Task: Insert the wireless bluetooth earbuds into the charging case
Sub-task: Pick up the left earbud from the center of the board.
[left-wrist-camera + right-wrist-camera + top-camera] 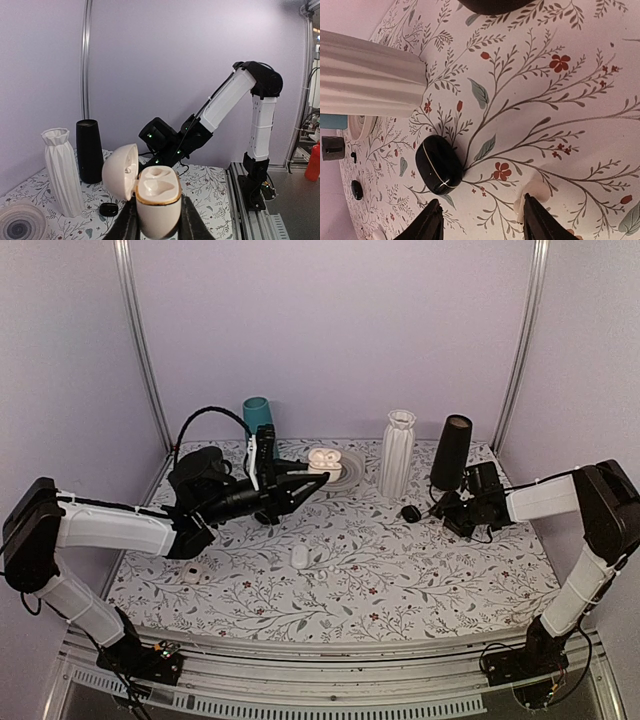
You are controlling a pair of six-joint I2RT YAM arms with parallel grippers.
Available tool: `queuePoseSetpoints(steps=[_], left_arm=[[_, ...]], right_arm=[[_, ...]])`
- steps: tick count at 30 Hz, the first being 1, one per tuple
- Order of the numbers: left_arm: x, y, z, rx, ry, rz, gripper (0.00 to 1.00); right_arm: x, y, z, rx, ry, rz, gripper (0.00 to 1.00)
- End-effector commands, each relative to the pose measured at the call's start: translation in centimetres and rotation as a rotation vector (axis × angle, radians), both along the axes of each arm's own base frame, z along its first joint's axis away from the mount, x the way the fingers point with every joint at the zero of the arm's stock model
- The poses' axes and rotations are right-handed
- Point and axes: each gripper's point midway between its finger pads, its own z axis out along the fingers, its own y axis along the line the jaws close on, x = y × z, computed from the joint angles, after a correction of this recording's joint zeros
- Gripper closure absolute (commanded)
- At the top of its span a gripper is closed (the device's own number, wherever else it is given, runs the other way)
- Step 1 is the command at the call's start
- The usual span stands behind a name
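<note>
My left gripper (318,472) is shut on a white charging case (157,200) and holds it upright above the table. Its lid (120,171) hangs open to the left, and both cavities are empty. The case also shows in the top view (322,459). My right gripper (481,201) is open, low over the table. A white earbud (536,191) lies against the inner side of its right finger (538,220). A closed black case (439,165) lies just beyond its left finger; it also shows in the top view (409,513).
A white ribbed vase (397,453) and a black cylinder (452,452) stand at the back right. A teal cup (258,413) and a grey plate (350,474) are at the back. Small white objects (300,556) (192,575) lie on the floral mat.
</note>
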Motion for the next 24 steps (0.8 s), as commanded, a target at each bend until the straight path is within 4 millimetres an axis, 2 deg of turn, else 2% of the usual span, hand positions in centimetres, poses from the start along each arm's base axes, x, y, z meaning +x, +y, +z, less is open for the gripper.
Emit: queuePoseSetpoints(steps=[1,5,11,24], left_arm=[[0.3,0.6,0.8,-0.017,-0.009,0.01,1.0],[0.6,0.4,1.0,-0.018,-0.013,0.013,1.0],[0.9,0.1,1.1,-0.018,-0.007,0.007,1.0],[1.0,-0.3,1.4,0.0,-0.013,-0.001,1.0]], right_arm=[[1.2,-0.7,1.1,-0.078,-0.035,0.018,0.45],[1.3,-1.1,1.2,-0.121,-0.026,0.037,0.45],[0.4,-1.2,0.9,-0.115,-0.007,0.044,0.46],[-0.4,-1.3,-1.2,-0.064,0.042,0.007,0.46]])
